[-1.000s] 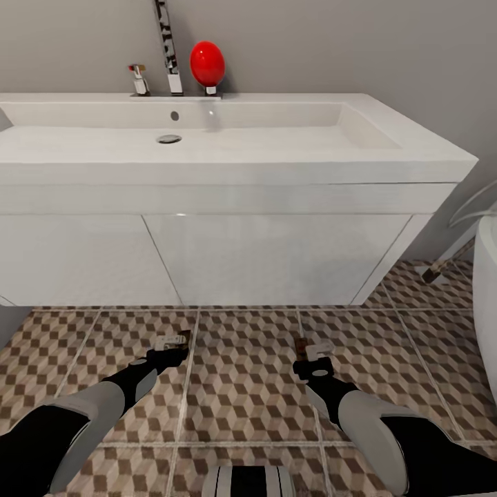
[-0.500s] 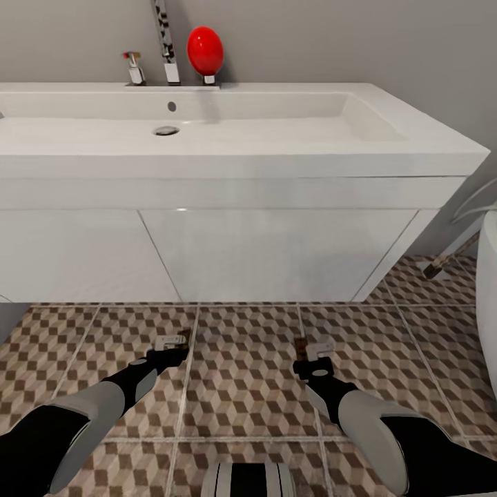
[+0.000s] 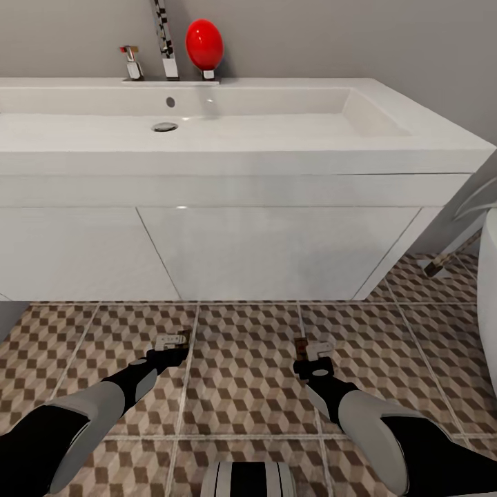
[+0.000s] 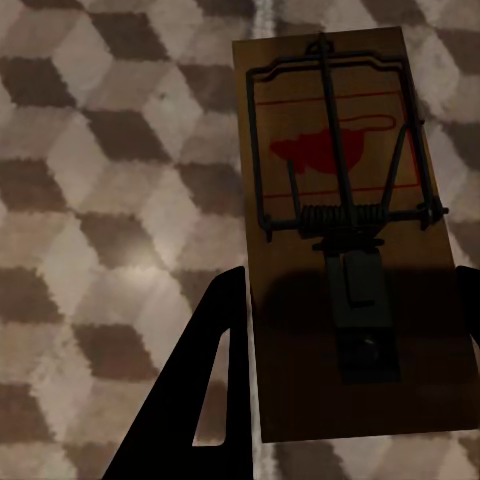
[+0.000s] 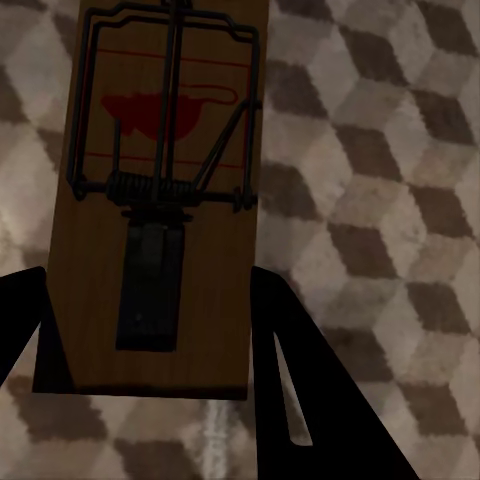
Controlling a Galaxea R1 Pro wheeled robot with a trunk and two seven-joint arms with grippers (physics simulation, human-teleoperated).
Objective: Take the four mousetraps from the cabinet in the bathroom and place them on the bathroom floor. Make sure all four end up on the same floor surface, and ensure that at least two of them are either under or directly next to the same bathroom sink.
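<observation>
You hold two mousetraps: one (image 4: 345, 230) clamped between the fingers of your left gripper (image 3: 172, 341), one (image 5: 165, 190) clamped in your right gripper (image 3: 312, 351), both above the floor (image 3: 241, 386) in front of the one white sink (image 3: 228, 148). On the sink's back ledge: one faucet (image 3: 166, 41), one small handle (image 3: 131, 63), one red egg-shaped knob (image 3: 204, 43).

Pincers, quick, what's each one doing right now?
Left pincer: shut on a mousetrap.
Right pincer: shut on another mousetrap.
</observation>
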